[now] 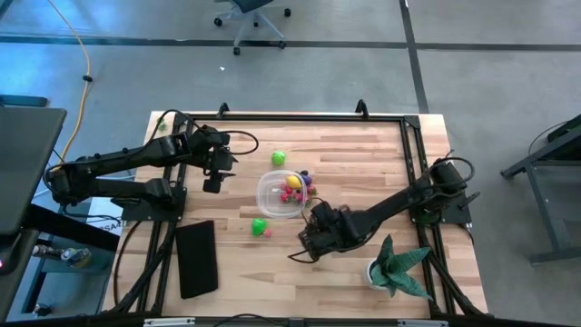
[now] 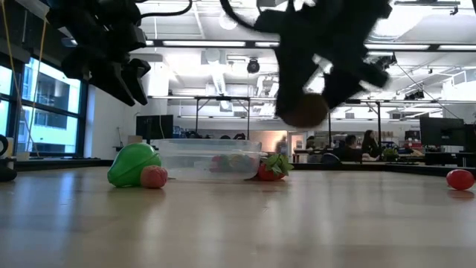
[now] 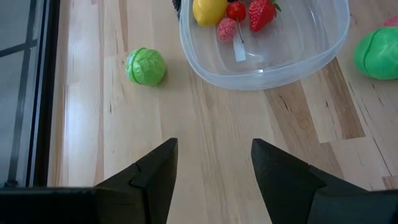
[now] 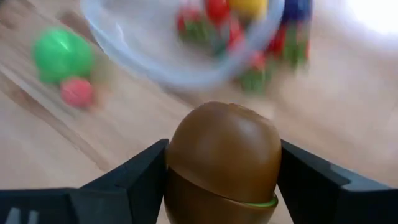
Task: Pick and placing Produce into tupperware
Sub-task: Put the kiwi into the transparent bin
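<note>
The clear tub (image 1: 281, 193) stands mid-table with yellow, red and pink toy produce (image 3: 208, 10) inside. A green cabbage-like piece (image 1: 278, 158) lies on the table at its far side. A green piece (image 1: 260, 225) and a small pink one (image 2: 154, 176) lie at its near side. A strawberry-like piece (image 2: 274, 167) lies beside the tub. My right gripper (image 1: 313, 238) is shut on a brown egg-shaped fruit (image 4: 224, 162), near and to the right of the tub. My left gripper (image 3: 214, 168) is open and empty, above the table to the left of the tub. My right gripper pinches the brown fruit by its two opposite sides (image 4: 177, 168) between its two fingers (image 4: 140, 177). The fingers come from the table's right, slanting down. The fruit (image 2: 303, 110) is lifted clear of the table.
A flat black slab (image 1: 196, 259) lies at the near left. A spiky green potted plant (image 1: 397, 268) stands at the near right, close to my right arm. A small red piece (image 2: 460, 179) lies apart on the table. A black frame rail (image 1: 413, 154) runs around the tabletop.
</note>
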Controlling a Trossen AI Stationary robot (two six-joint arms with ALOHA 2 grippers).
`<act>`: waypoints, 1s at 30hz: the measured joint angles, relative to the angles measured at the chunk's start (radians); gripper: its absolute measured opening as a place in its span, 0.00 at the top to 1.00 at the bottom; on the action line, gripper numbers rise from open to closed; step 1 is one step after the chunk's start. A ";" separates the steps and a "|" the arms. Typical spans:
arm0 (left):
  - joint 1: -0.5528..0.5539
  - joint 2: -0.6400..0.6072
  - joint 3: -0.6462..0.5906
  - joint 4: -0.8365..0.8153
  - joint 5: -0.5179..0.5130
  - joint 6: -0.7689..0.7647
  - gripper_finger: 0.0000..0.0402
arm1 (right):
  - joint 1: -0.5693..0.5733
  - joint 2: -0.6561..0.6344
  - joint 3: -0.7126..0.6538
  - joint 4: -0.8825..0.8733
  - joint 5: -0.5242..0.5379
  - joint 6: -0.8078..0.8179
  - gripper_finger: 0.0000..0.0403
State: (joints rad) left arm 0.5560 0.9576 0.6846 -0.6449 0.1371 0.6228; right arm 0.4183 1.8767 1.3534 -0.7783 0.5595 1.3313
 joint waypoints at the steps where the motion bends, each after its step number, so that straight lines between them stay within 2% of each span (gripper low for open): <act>1: 0.000 0.000 0.000 0.000 0.000 0.000 0.52 | -0.004 -0.002 0.016 -0.005 0.039 -0.053 0.37; 5: 0.000 0.000 0.000 0.000 0.000 0.000 0.52 | -0.036 -0.002 0.103 -0.003 0.124 -0.316 0.37; 11: 0.000 0.000 0.000 0.000 0.000 0.000 0.52 | -0.153 -0.002 0.187 0.059 0.098 -0.600 0.37; 16: 0.000 0.000 0.000 0.000 0.000 0.000 0.52 | -0.282 0.000 0.173 0.208 -0.060 -0.795 0.37; 21: 0.000 0.000 0.000 0.000 0.000 0.000 0.52 | -0.395 0.041 0.136 0.343 -0.250 -0.913 0.37; 26: 0.000 0.000 0.000 0.003 0.000 0.000 0.52 | -0.467 0.118 0.136 0.430 -0.395 -0.998 0.37; 30: 0.000 0.000 0.000 0.003 0.000 0.000 0.52 | -0.497 0.177 0.137 0.490 -0.471 -1.045 0.37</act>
State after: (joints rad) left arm 0.5560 0.9577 0.6846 -0.6415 0.1371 0.6228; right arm -0.0786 2.0541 1.4906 -0.2881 0.0884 0.2861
